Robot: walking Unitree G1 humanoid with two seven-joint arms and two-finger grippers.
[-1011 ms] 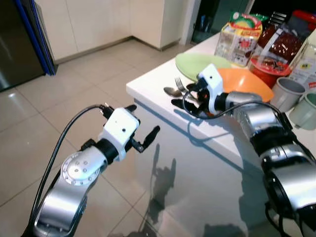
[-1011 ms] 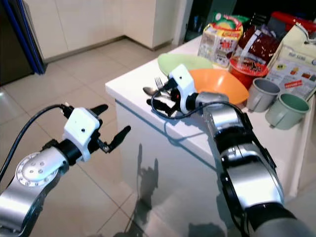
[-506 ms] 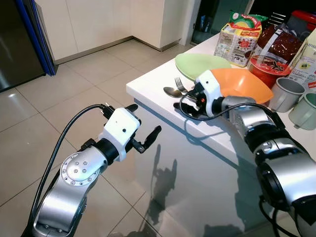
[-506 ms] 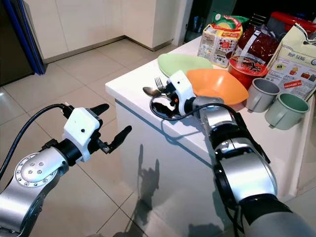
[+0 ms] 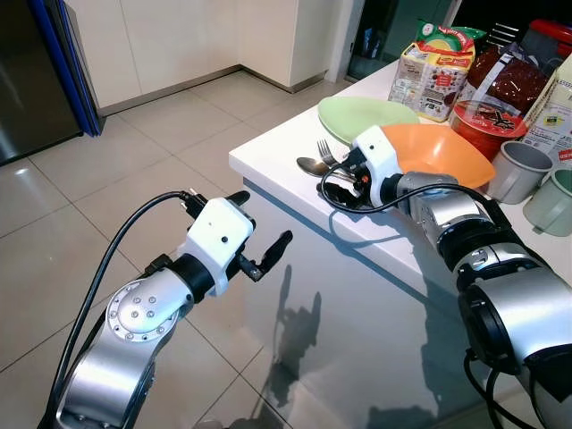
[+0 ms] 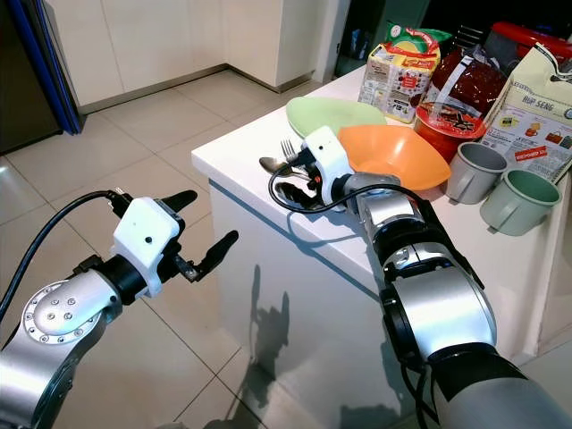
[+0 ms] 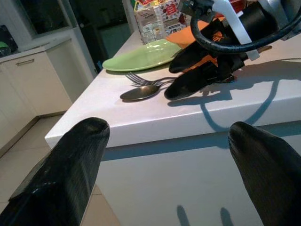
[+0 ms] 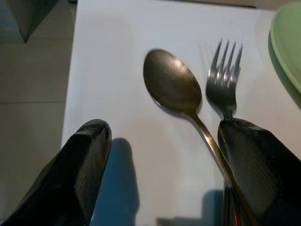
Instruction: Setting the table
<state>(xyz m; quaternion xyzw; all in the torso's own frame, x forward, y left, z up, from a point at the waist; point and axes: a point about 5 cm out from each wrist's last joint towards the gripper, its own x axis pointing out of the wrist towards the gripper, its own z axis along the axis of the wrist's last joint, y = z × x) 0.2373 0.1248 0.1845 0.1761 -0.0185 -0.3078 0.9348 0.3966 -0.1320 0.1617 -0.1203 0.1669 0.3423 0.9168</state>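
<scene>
Left gripper [image 5: 264, 231]: fingers spread wide, holding nothing, over the floor [image 5: 107, 179] short of the table [image 5: 268, 170].
Right gripper [image 5: 335, 183]: fingers parted, low over the tabletop, straddling the handles of spoon [image 8: 171, 87] and fork [image 8: 225, 80]; contact cannot be told.
Green plate [image 5: 362, 116], orange bowl [image 5: 442, 154]: just beyond.
Cups [image 6: 500, 188], food packs: far edge; one bag [image 6: 532, 112] reads "HUP SENG".

Snack packets [image 5: 435, 67] and a red lidded container [image 5: 483, 121] stand beyond the jaws. Beige tiled floor [image 5: 107, 179] lies below them
</scene>
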